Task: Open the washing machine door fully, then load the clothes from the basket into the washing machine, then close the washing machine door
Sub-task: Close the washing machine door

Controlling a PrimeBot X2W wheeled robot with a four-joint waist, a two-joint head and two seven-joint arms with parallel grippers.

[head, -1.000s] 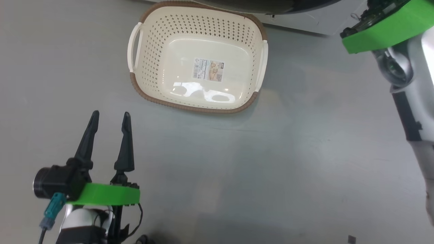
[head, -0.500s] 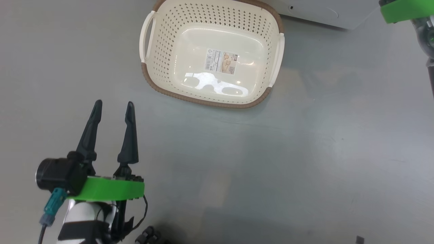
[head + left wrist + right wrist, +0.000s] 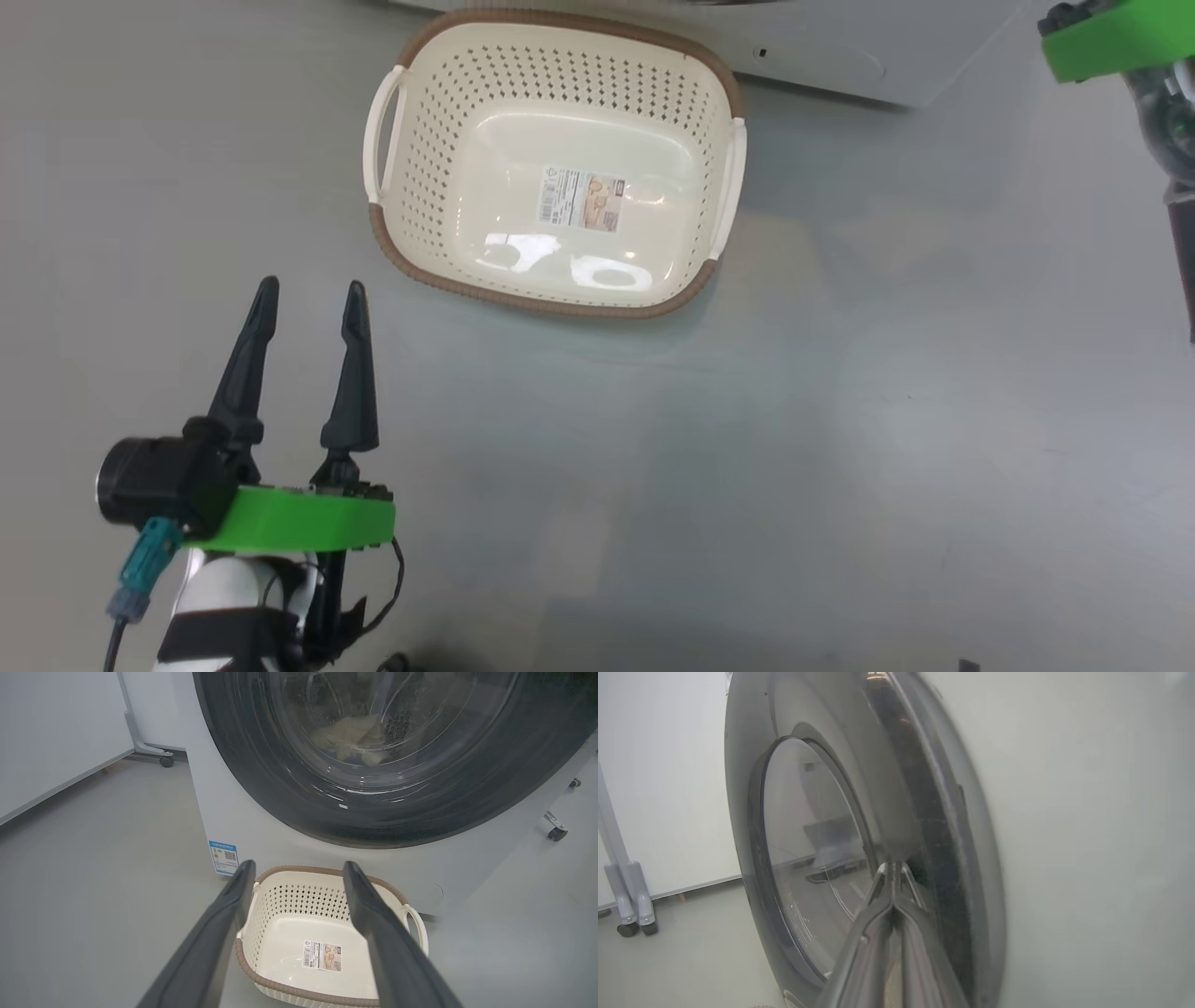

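Small cream perforated plastic basket (image 3: 425,168) with a brown woven-look rim sits on the grey floor (image 3: 747,467), just in front of the big white front-loading washing machine (image 3: 261,830). It holds nothing but its label sticker (image 3: 581,198), so loading looks done. Pale yellowish clothes (image 3: 350,735) show low in the steel drum (image 3: 397,723) through the glass. Large round washing machine door (image 3: 289,793), a glossy black ring around a bulging clear porthole, lies against the white front; cannot tell if it is latched. Right gripper (image 3: 893,865) has both dark fingers (image 3: 873,933) pressed together, pinching nothing, with the tips on the black ring near the door's outer edge. It is likely acting as one stiff pusher to press the door home. Left gripper (image 3: 311,283) hangs low over the floor near the basket, fingers spread, empty and touching nothing. It looks parked clear of the door's swing, with no garment to pick.
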